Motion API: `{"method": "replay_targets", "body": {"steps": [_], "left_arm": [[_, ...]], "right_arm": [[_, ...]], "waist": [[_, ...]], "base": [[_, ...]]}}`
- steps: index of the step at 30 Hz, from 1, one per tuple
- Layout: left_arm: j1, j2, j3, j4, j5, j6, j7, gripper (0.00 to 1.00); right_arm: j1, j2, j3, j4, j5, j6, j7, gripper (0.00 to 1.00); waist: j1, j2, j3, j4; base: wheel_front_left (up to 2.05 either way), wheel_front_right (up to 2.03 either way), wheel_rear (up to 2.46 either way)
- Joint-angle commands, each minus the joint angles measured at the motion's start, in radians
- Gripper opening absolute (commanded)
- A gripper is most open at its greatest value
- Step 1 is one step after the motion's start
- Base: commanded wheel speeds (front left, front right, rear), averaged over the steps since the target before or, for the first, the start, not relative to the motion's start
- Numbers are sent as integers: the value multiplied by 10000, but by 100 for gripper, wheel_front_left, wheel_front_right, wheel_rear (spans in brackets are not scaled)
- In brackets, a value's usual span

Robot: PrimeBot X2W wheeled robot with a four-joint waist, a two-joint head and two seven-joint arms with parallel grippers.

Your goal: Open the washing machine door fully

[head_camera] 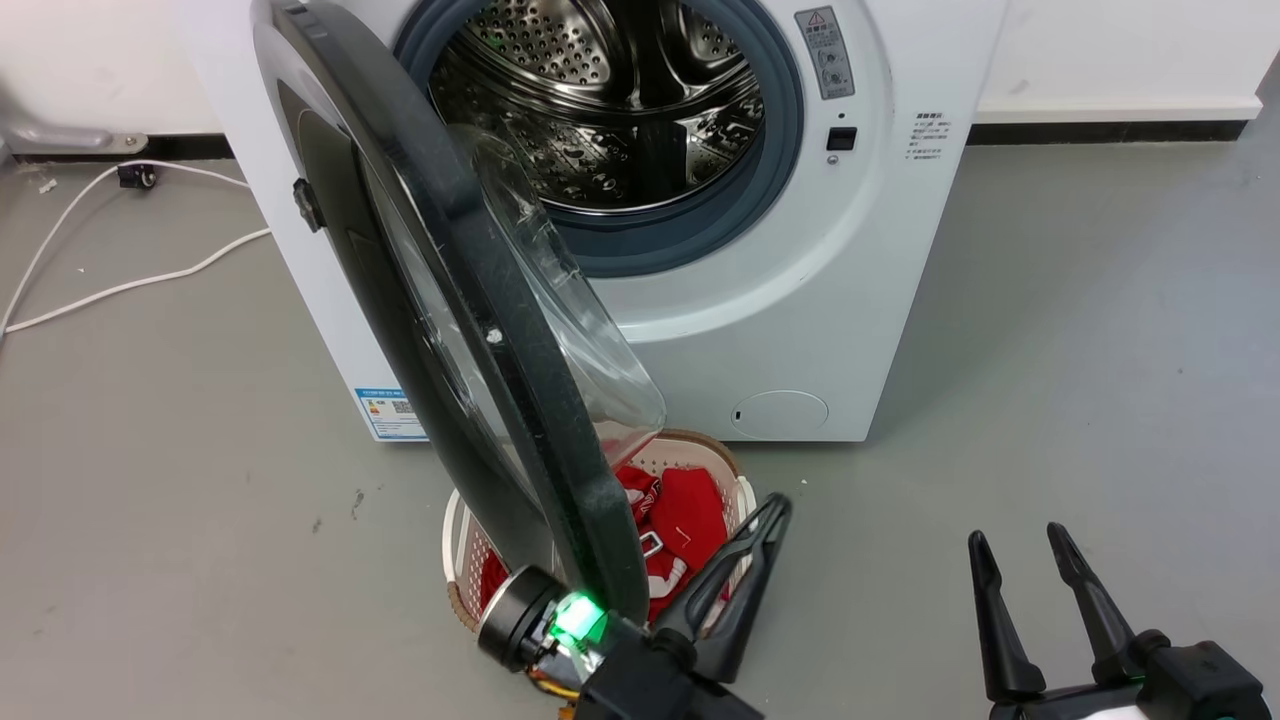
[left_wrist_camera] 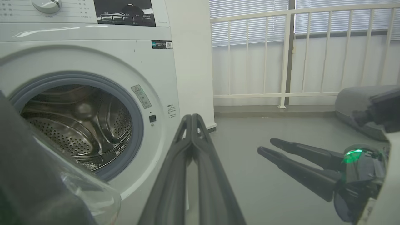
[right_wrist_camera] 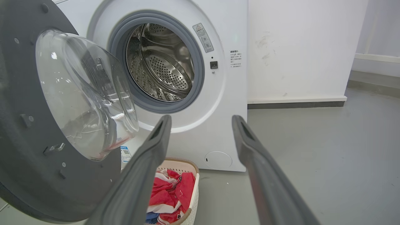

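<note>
washing machine door edge-on, inner side rightward

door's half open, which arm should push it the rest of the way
Probably left. The left gripper, shut, sits by the inner side of the washing machine door near its free edge, ready to push it wider; the right gripper hangs open, farther off.

I get bright, even indoor light with soft shadows. Daylight comes through the blinds in my left wrist view. The steel drum glints, the glass bowl reflects, and the close washing machine door blurs.
</note>
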Motion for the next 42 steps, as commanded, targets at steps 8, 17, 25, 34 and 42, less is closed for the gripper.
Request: {"method": "replay_targets", "body": {"steps": [8, 17, 25, 34, 42], "left_arm": [[460, -13, 1015, 1661, -378, 105, -22, 0], [681, 112, 2527, 1849, -254, 464, 7, 0], [931, 324, 3353, 1592, -138, 615, 44, 0], [1204, 491, 4530, 1215, -241, 919, 5, 0], [1632, 780, 6108, 1095, -508, 1246, 0, 0]], "right_arm": [[-256, 36, 48, 153, 94, -2, -18, 100], [-204, 37, 175, 269, 173, -2, -18, 100], [-243, 34, 278, 353, 157, -2, -18, 100], [-313, 34, 295, 361, 110, -2, -18, 100], [-414, 33, 258, 423, 86, -2, -18, 100]], "waist": [[0, 0, 100, -29], [0, 0, 176, 470], [0, 0, 231, 1132], [0, 0, 471, 1591], [0, 0, 640, 1665]], "base": [[0, 0, 0], [0, 0, 0], [0, 0, 0], [0, 0, 0], [0, 0, 0]]}}
